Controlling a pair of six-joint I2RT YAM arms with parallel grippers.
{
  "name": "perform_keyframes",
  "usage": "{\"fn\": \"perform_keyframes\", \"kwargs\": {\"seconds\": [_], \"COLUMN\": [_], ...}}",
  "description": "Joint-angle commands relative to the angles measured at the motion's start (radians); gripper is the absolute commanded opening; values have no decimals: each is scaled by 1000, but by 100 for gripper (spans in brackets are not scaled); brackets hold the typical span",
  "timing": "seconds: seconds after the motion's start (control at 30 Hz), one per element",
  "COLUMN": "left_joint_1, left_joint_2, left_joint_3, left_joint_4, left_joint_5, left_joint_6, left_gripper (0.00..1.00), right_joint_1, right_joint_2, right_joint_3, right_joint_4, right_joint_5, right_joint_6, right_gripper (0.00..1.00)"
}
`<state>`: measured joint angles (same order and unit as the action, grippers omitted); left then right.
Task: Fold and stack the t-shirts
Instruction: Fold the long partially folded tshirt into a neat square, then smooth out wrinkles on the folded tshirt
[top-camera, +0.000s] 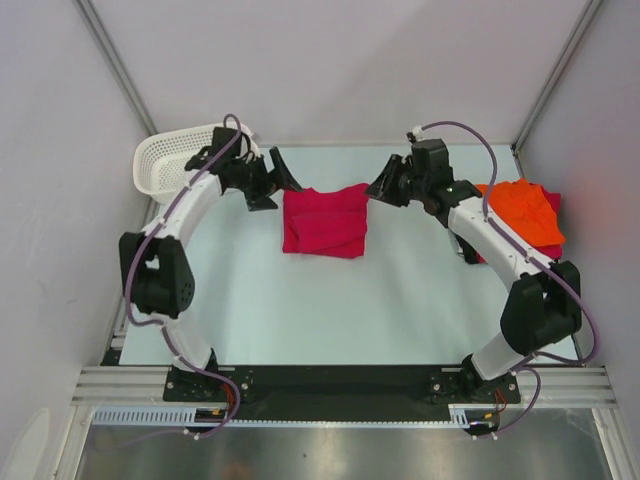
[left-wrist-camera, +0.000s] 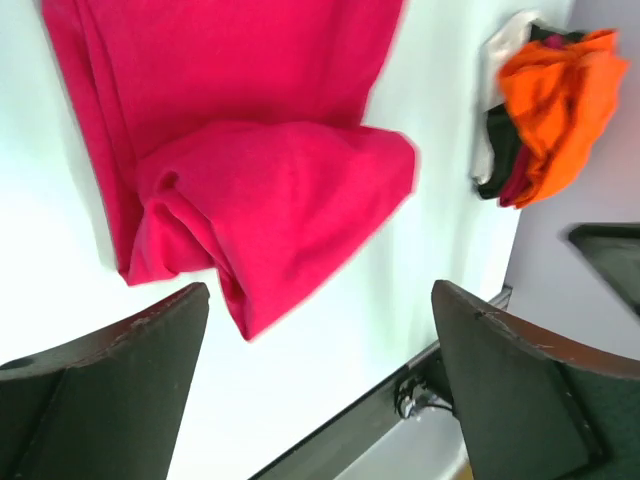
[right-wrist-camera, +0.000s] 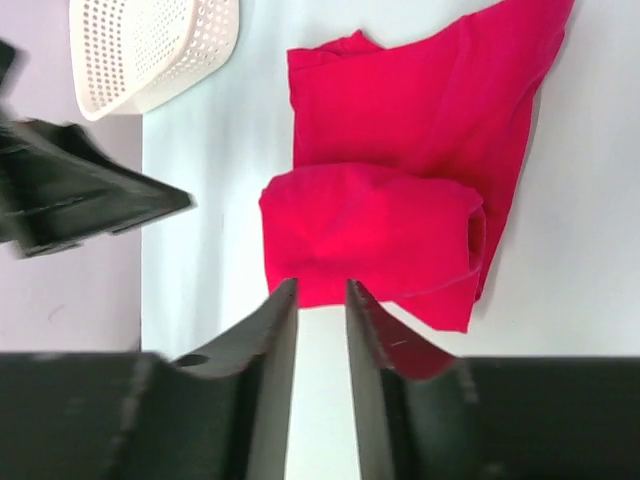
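- Left gripper (left-wrist-camera: 320, 292): fingers (left-wrist-camera: 110, 390) spread wide, holding nothing, just beside the folded red shirt (left-wrist-camera: 260, 190).
- Right gripper (right-wrist-camera: 320, 300): fingers (right-wrist-camera: 262, 380) a narrow gap apart, empty, tips near the red shirt's edge.
- Red shirt lies on the table (top-camera: 300, 300) between both grippers.
- Orange shirt (top-camera: 520, 208) is heaped at the right.

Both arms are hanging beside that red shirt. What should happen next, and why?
Probably the right end effector should move onto the red shirt. The crimson shirt already lies folded on the table, with nothing gripping it.
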<state>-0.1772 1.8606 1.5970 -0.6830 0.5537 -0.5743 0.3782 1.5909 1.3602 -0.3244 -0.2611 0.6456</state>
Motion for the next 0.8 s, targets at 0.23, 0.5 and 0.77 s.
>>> {"fn": "perform_keyframes", "kwargs": {"seconds": [0.23, 0.5, 0.77], "left_joint_1": [5, 10, 38], "left_joint_2": [-181, -176, -189], "left_joint_3": [-137, -154, -161], "left_joint_4": [-23, -47, -72], "left_joint_5": [-107, -124, -147], "left_joint_6": [129, 140, 156], "left_gripper": [93, 92, 92], "right_joint_1": [128, 249, 260], "right_joint_2": [73, 243, 418], "right_joint_3": [-104, -73, 135], "right_joint_4": [-53, -22, -97], "right_joint_5": [-225, -265, -120], "right_joint_6": [-47, -61, -113], "right_gripper": [0, 0, 0]}}
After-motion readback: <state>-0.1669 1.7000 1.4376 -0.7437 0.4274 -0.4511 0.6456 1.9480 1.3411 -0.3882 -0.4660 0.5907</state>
